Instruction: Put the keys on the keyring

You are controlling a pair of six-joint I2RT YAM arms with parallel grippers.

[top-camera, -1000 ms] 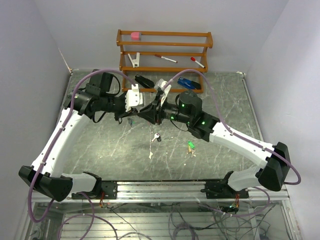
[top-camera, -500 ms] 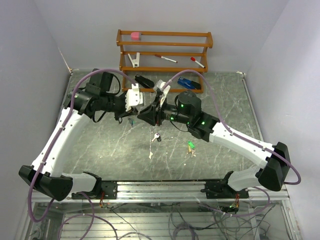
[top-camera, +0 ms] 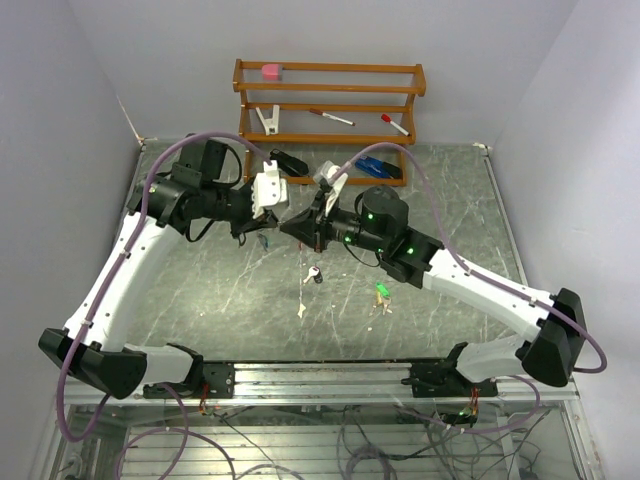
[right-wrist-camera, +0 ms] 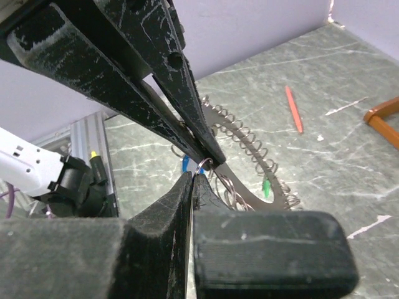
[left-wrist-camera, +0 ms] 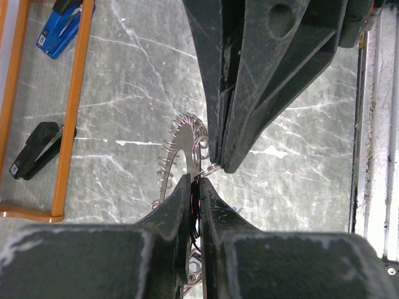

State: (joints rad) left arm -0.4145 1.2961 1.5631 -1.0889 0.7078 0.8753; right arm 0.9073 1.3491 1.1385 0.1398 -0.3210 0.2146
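The keyring (left-wrist-camera: 181, 143) is a curved silver band fringed with small wire loops, held edge-on above the table. My left gripper (left-wrist-camera: 194, 180) is shut on its lower end. It also shows in the right wrist view (right-wrist-camera: 244, 180), with a green tag (right-wrist-camera: 266, 185) and a blue tag (right-wrist-camera: 184, 163) hanging from it. My right gripper (right-wrist-camera: 192, 176) is shut on a small silver split ring (right-wrist-camera: 204, 165), tip to tip with the left gripper (right-wrist-camera: 212, 156). The key on that ring is hidden. In the top view the grippers (top-camera: 275, 212) (top-camera: 302, 226) meet mid-table. Loose keys lie below: a black one (top-camera: 314, 273), a green one (top-camera: 381, 291) and a pale one (top-camera: 301, 310).
A wooden rack (top-camera: 330, 110) stands at the back with a pink block (top-camera: 271, 71), two red pens (top-camera: 330, 117) (top-camera: 394, 123) and a white clip (top-camera: 268, 120). A black stapler (left-wrist-camera: 34, 149) and a blue item (left-wrist-camera: 59, 28) sit by its base. A red pen (right-wrist-camera: 293, 109) lies on the table.
Both grippers have stayed tip to tip and barely moved. The right wrist has moved a little right. The loose keys have not moved.
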